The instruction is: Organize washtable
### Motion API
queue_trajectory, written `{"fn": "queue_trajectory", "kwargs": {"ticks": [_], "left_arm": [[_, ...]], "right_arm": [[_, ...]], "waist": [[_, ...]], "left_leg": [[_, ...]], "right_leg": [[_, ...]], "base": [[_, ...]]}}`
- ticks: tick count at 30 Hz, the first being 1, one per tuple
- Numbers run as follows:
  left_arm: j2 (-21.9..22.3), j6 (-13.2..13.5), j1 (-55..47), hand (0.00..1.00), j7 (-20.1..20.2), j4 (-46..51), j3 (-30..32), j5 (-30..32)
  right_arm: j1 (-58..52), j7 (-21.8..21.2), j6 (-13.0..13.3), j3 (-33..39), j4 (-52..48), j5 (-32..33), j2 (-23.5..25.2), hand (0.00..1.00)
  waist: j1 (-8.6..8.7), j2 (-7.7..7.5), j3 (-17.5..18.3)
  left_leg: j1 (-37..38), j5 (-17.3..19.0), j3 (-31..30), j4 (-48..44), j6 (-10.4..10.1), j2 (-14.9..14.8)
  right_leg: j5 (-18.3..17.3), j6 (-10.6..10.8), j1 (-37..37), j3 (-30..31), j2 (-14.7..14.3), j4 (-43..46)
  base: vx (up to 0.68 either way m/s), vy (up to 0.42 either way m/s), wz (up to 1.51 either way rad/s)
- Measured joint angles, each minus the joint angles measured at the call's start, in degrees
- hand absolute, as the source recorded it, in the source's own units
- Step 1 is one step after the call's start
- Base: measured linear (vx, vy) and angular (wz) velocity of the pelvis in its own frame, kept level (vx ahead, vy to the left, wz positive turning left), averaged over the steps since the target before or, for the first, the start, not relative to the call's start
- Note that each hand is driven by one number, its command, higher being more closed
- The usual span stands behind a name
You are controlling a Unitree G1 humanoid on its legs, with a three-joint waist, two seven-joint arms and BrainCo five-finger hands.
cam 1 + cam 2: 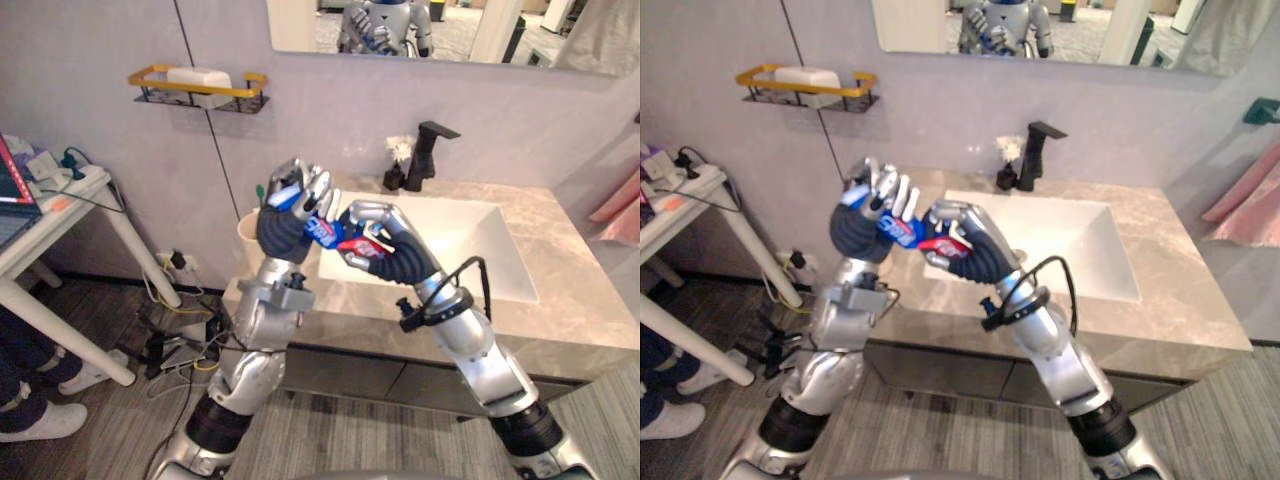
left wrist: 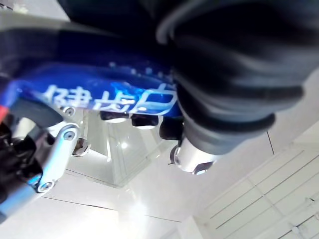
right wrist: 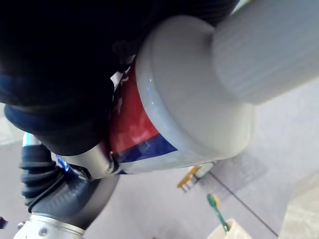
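One washtable (image 1: 565, 315) of pale marbled stone runs across the middle and right of your head views, with one white basin (image 1: 470, 250) sunk into it. One mirror (image 1: 450, 25) hangs along the top edge. One white side table (image 1: 45, 235) comes in from the left edge, and below it, in the lower-left corner, you see a person's two white shoes (image 1: 40, 420). One yellow-railed wall shelf (image 1: 197, 90) sits at upper left and carries one white block (image 1: 200, 78). One black faucet (image 1: 425, 155) stands at the back of the basin, right of centre.

Two hands meet at the centre of the frame, raised over the washtable's front left edge. Your left hand (image 1: 292, 210) points upward with its fingers curled and pressed onto the blue end of one toothpaste tube (image 1: 322, 232). In the left wrist view, its dark fingertips lie in a row against the tube's blue printed side. Your right hand (image 1: 385, 245) has its fingers curled round the tube's red end. The right wrist view shows the tube's white ribbed cap poking out past that hand. The tube is off the counter, held between the two hands.

One cream cup (image 1: 248, 228) stands just behind the left hand at the counter's left end, holding one green-headed toothbrush (image 3: 217, 211) upright.
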State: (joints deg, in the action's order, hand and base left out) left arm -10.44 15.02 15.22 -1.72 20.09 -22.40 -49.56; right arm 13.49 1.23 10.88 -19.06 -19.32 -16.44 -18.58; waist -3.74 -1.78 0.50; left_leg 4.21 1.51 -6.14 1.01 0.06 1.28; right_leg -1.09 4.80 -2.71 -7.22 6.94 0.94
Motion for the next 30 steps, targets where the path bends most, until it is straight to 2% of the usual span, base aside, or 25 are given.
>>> {"fn": "queue_trajectory", "kwargs": {"ticks": [1, 10, 17, 20, 22, 24, 28, 30], "left_arm": [[0.0, 0.1, 0.0, 1.00, -0.1, 0.0, 0.0, 0.0], [0.1, 0.3, 2.2, 1.00, -1.1, 0.0, -1.1, 0.9], [0.8, 0.3, 5.1, 1.00, -2.8, 0.0, -0.4, 7.6], [1.3, 0.4, 6.3, 1.00, -3.3, 0.2, 0.4, 9.3], [1.0, 0.3, 5.9, 1.00, -3.5, 0.1, 2.5, 10.5], [-0.1, 0.2, 4.2, 1.00, -3.6, 0.1, 5.3, 11.7], [-1.0, 0.2, 2.2, 1.00, -3.6, 0.2, 10.4, 12.8], [-0.8, 0.2, 1.6, 1.00, -3.5, 1.3, 11.4, 14.3]], "right_arm": [[0.0, 0.0, 0.0, 0.0, 0.0, 0.0, 0.1, 0.00], [1.0, 1.7, -0.1, 1.6, 0.0, -3.5, 2.1, 0.00], [2.3, 2.6, 0.4, 7.1, -3.2, -4.7, 2.5, 0.00], [2.3, 3.3, 2.0, 12.6, -5.4, -4.6, 2.5, 0.00], [1.8, 5.6, 2.4, 20.0, -7.2, -3.6, 2.8, 0.00], [-0.4, 8.1, 2.4, 30.8, -9.0, -0.2, 2.8, 0.00], [-8.3, 8.5, 2.3, 37.5, -9.1, 2.4, 2.5, 0.00], [-12.2, 8.4, 2.3, 39.0, -9.0, 2.4, 2.6, 0.00]], "waist": [[0.00, 0.00, 0.2], [0.03, 0.00, 0.5], [0.32, 0.01, 0.5], [1.16, 0.03, 0.5], [1.55, 0.04, 0.5], [2.10, 0.06, 0.5], [3.36, 0.17, 0.5], [3.45, 0.35, 0.5]], "left_leg": [[0.0, 0.0, 0.0, 0.0, 0.0, 0.0], [0.2, 0.0, 0.5, 0.0, 0.0, 0.0], [0.7, 0.0, 1.6, 0.2, 0.0, -0.1], [0.7, 0.0, 2.1, 0.3, 0.0, -0.1], [0.8, 0.1, 2.9, 0.4, 0.0, -0.2], [1.3, 0.1, 3.7, 0.7, 0.1, -0.3], [2.0, 0.4, 5.2, 1.0, 0.0, -0.5], [1.8, 0.5, 5.9, 1.0, 0.0, -0.7]], "right_leg": [[0.0, 0.0, 0.0, 0.0, 0.0, 0.0], [0.0, 0.0, 0.0, 0.5, -0.1, 0.1], [0.2, 0.2, 0.2, 1.4, -0.1, 0.1], [0.2, 0.2, 0.5, 2.0, -0.2, 0.3], [0.2, 0.2, 1.1, 2.9, -0.3, 0.7], [0.2, 0.2, 1.1, 3.5, -0.5, 0.8], [0.2, 0.2, 1.4, 4.9, -0.9, 0.8], [0.3, 0.1, 2.1, 5.8, -1.0, 0.8]], "base": [[0.00, 0.000, 0.00], [0.00, 0.000, -0.02], [-0.01, 0.001, -0.07], [-0.02, -0.002, -0.10], [-0.04, -0.002, -0.21], [-0.04, -0.001, -0.19], [-0.03, -0.006, -0.22], [-0.03, -0.013, -0.22]]}}
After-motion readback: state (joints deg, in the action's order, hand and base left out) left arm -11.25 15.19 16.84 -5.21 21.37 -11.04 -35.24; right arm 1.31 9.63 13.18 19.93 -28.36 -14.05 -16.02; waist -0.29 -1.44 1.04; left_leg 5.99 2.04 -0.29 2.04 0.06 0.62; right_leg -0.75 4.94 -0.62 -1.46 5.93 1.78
